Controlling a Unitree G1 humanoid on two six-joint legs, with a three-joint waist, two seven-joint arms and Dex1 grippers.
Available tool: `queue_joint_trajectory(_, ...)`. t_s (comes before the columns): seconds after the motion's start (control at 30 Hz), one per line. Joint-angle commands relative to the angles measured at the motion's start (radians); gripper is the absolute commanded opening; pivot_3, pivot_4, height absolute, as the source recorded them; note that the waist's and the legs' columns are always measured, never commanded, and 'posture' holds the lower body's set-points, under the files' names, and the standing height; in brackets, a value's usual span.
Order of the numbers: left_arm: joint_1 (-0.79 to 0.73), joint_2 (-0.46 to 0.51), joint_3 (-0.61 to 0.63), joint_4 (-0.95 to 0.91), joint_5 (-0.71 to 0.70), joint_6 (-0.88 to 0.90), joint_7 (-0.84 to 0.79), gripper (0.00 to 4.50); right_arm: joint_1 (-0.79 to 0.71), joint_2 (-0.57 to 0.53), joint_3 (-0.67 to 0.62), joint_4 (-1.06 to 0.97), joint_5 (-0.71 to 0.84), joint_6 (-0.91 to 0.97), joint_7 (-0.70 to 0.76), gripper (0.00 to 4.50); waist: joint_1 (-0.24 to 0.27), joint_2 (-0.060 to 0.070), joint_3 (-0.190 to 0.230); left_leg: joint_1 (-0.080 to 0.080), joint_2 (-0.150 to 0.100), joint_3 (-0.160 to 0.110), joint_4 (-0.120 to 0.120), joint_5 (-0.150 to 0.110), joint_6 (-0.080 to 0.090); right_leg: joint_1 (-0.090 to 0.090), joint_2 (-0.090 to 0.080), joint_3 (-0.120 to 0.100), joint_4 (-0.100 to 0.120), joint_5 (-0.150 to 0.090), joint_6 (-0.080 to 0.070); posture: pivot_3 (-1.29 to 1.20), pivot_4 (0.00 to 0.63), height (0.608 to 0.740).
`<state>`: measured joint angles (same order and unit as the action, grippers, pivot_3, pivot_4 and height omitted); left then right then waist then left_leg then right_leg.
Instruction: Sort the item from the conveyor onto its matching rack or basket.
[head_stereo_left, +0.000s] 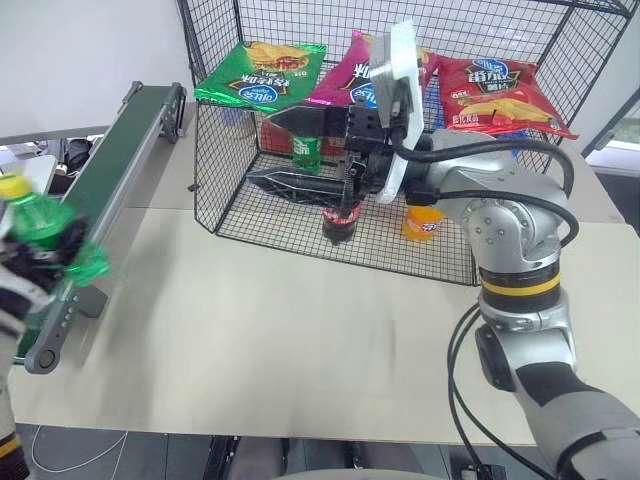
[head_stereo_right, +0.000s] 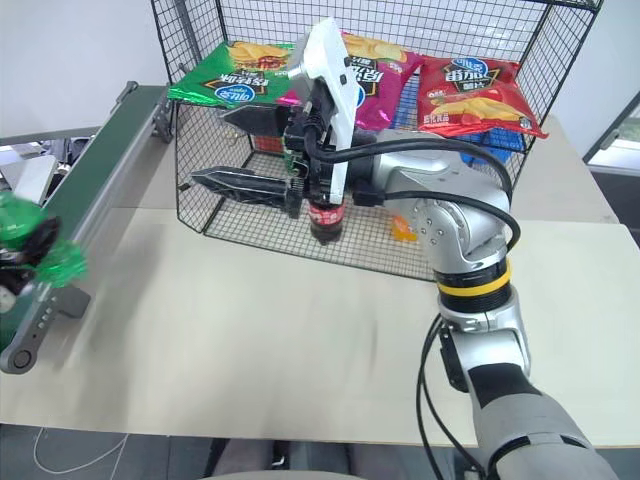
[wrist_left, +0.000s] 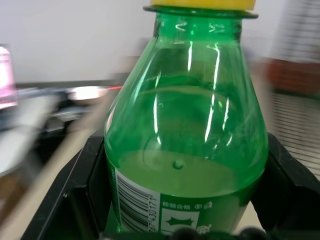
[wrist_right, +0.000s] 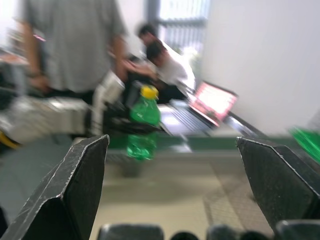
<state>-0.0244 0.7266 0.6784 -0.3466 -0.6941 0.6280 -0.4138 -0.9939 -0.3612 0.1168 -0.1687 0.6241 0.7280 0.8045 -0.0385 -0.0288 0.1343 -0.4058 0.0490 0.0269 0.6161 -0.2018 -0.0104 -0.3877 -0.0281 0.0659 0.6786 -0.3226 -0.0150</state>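
The left gripper (head_stereo_left: 40, 262) is clamped on the small bright-green plastic bottle with a yellow cap (head_stereo_left: 45, 228), lifted beside the long dark-green conveyor belt (head_stereo_left: 110, 170) at the left. The right gripper (head_stereo_left: 300, 150) hangs with its jaws apart before the big black wire-mesh cage (head_stereo_left: 240, 205). The pick seems done; next, carry the bottle right into the cage.

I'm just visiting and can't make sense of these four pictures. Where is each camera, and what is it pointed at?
Left eye view: on the head, looking down over the table, conveyor and wire cage; both arms show.
Right eye view: beside it, same scene.
Left wrist view: along the left gripper, shut on the green bottle.
Right wrist view: between the open right gripper fingers, toward people beyond the conveyor.
Shared: the bottle appears in all four.
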Motion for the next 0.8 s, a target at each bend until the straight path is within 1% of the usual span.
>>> queue_joint_trajectory(0.03,-0.095,0.039,-0.114,-0.113,-0.080,0.049,-0.052,3.08,0.171,-0.082,-0.016,-0.151,-0.039,0.010,-0.037,4.50,0.005,-0.002,-0.001,0.000,0.000,0.000,-0.001,0.000,0.000,0.000,0.000,0.000,0.000,0.000,0.000,0.00,0.150,0.740)
queue_joint_trajectory(0.1,-0.173,0.026,-0.229,-0.123,-0.072,0.061,-0.066,3.08,0.287,-0.126,-0.020,-0.244,-0.076,0.012,-0.088,4.50,0.013,-0.002,-0.001,0.001,0.000,-0.002,-0.003,0.000,0.000,0.002,0.001,-0.001,-0.002,0.000,0.000,0.00,0.150,0.740)
queue_joint_trajectory(0.17,-0.252,-0.023,-0.326,-0.096,-0.043,0.051,-0.057,3.08,0.343,-0.131,-0.019,-0.287,-0.103,0.028,-0.153,4.50,0.013,0.003,0.002,-0.002,-0.001,0.001,-0.003,0.000,0.000,0.000,0.003,0.001,-0.002,0.000,0.000,0.00,0.150,0.740)
queue_joint_trajectory(0.23,-0.310,-0.066,-0.409,-0.052,0.012,0.019,-0.051,3.08,0.383,-0.137,-0.006,-0.323,-0.137,0.028,-0.192,4.50,0.001,0.004,0.002,-0.001,-0.002,0.004,-0.002,0.001,-0.001,-0.002,0.005,0.002,-0.001,0.000,0.000,0.00,0.150,0.740)
queue_joint_trajectory(0.3,-0.373,-0.128,-0.493,0.037,0.093,-0.044,-0.048,3.08,0.419,-0.123,-0.002,-0.355,-0.158,0.045,-0.247,4.50,-0.008,0.004,0.002,0.000,-0.001,0.004,-0.001,0.001,-0.001,-0.002,0.008,0.003,-0.001,0.000,0.000,0.00,0.150,0.740)
queue_joint_trajectory(0.33,-0.394,-0.149,-0.516,0.071,0.121,-0.070,-0.048,3.08,0.427,-0.118,-0.001,-0.365,-0.164,0.052,-0.265,4.50,-0.010,0.004,0.002,0.002,-0.001,0.004,-0.002,0.001,-0.001,-0.001,0.012,0.003,0.000,0.000,0.000,0.00,0.150,0.740)
queue_joint_trajectory(0.43,-0.492,-0.250,-0.591,0.263,0.229,-0.202,-0.038,3.08,0.457,-0.091,0.010,-0.394,-0.193,0.069,-0.332,4.50,-0.006,0.004,0.002,0.001,0.001,0.002,-0.001,0.001,-0.002,-0.001,0.020,0.006,-0.001,0.000,0.000,0.00,0.150,0.740)
queue_joint_trajectory(0.6,-0.658,-0.381,-0.631,0.574,0.360,-0.399,-0.012,3.08,0.477,-0.043,0.035,-0.411,-0.243,0.077,-0.417,4.50,0.008,0.004,0.002,-0.003,-0.001,0.001,0.000,0.002,-0.002,-0.002,0.020,0.006,0.000,0.000,0.000,0.00,0.150,0.740)
queue_joint_trajectory(0.8,-0.827,-0.474,-0.626,0.925,0.441,-0.615,-0.022,3.08,0.495,-0.009,0.053,-0.409,-0.299,0.077,-0.481,4.50,0.025,0.004,0.002,-0.006,-0.003,0.001,0.002,0.002,-0.002,-0.002,0.019,0.006,-0.002,0.000,0.000,0.00,0.150,0.740)
